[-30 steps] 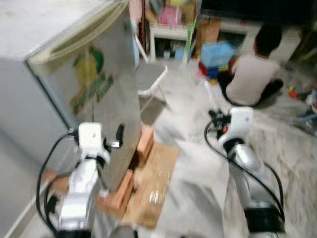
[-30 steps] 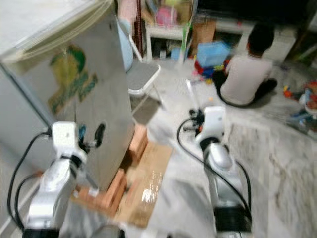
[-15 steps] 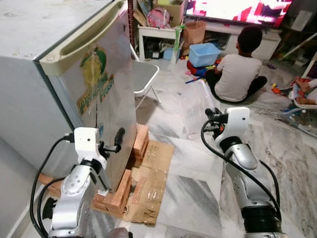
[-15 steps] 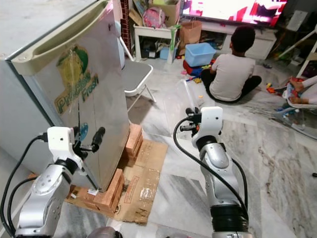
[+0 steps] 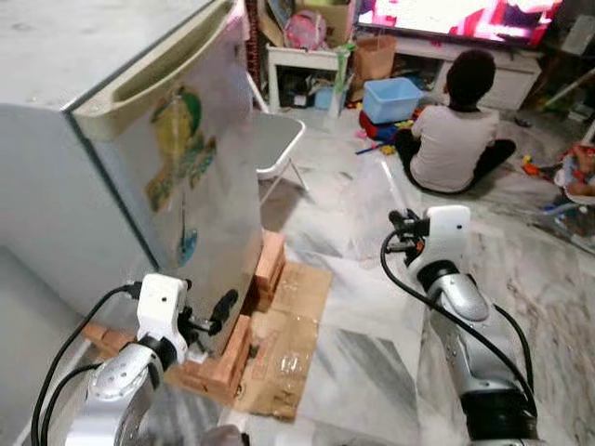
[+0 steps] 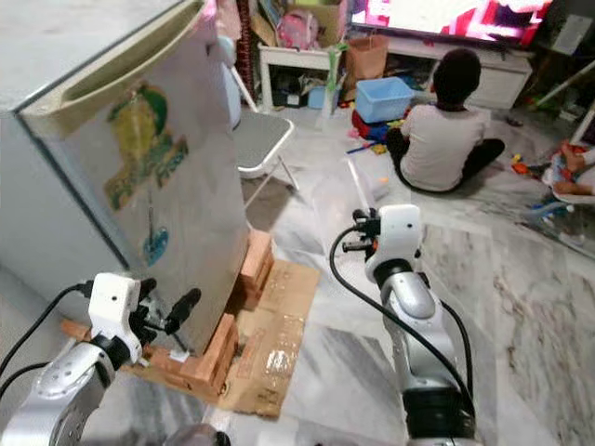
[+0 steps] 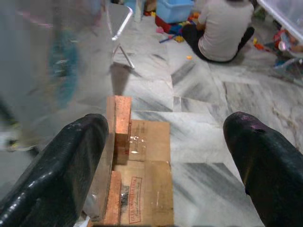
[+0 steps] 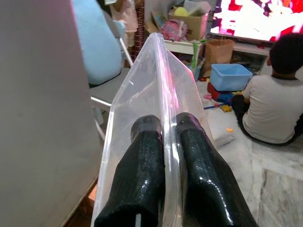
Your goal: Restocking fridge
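Even indoor daylight, slight motion blur, overexposed television (image 5: 456,14) glare.

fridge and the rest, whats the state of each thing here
fridge: door shut, standing raised on bricks
clear bin: held by its wall in the right gripper
left gripper: fingers wide open, holding nothing, low by the fridge door
folding chair: unfolded, nobody on it
television: on
cardboard: lying flat on the floor

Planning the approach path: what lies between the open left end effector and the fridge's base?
Left wrist view: between its fingers, orange bricks under the grey fridge, flattened brown cardboard beside them.
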